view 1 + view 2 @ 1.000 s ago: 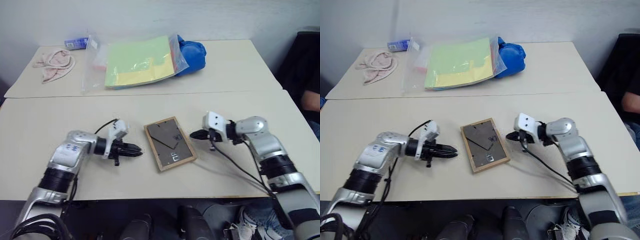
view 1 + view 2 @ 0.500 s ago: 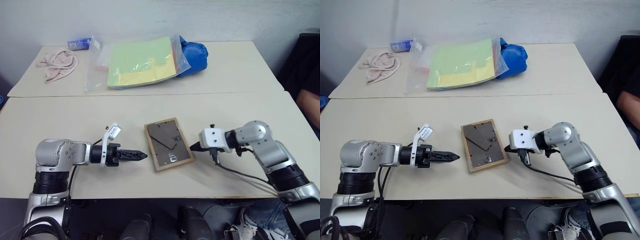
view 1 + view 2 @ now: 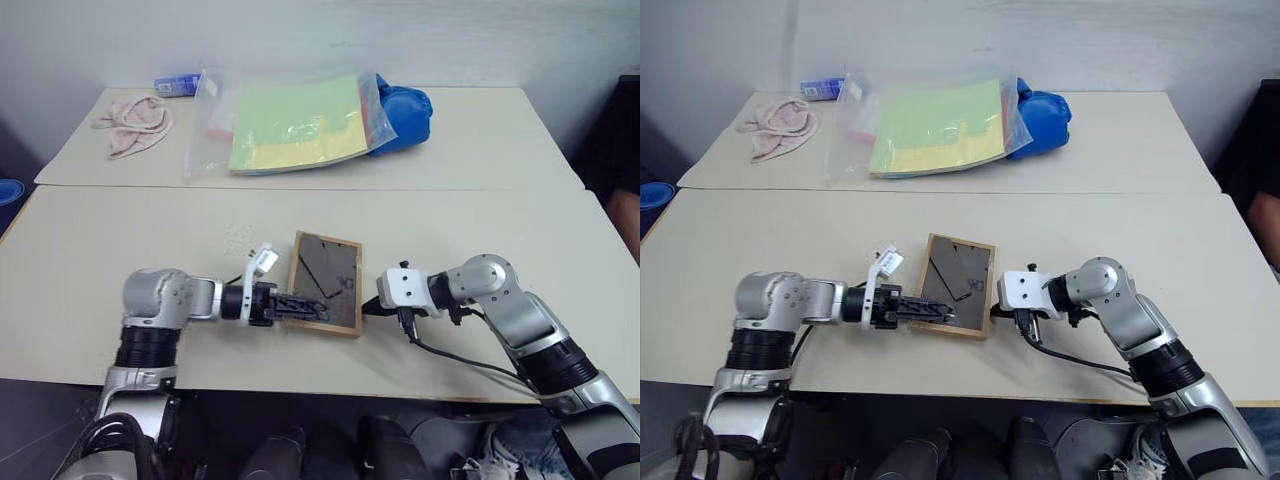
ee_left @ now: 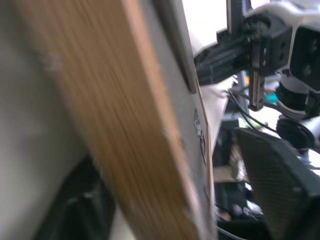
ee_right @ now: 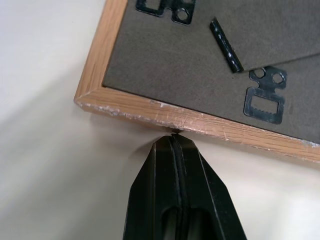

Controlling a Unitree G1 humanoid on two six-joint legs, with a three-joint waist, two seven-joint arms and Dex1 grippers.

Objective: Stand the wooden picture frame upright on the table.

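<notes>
I see the wooden picture frame point(image 3: 956, 285) lying back-side up near the front middle of the pale surface point(image 3: 1140, 240). My left end effector point(image 3: 938, 313) reaches in low from the left, its dark fingers overlapping the frame's near left corner; whether they grip it I cannot tell, since the left wrist view is blurred wood. My right end effector point(image 5: 174, 141) points in from the right, fingers pressed shut, empty, tip against the frame's edge.
</notes>
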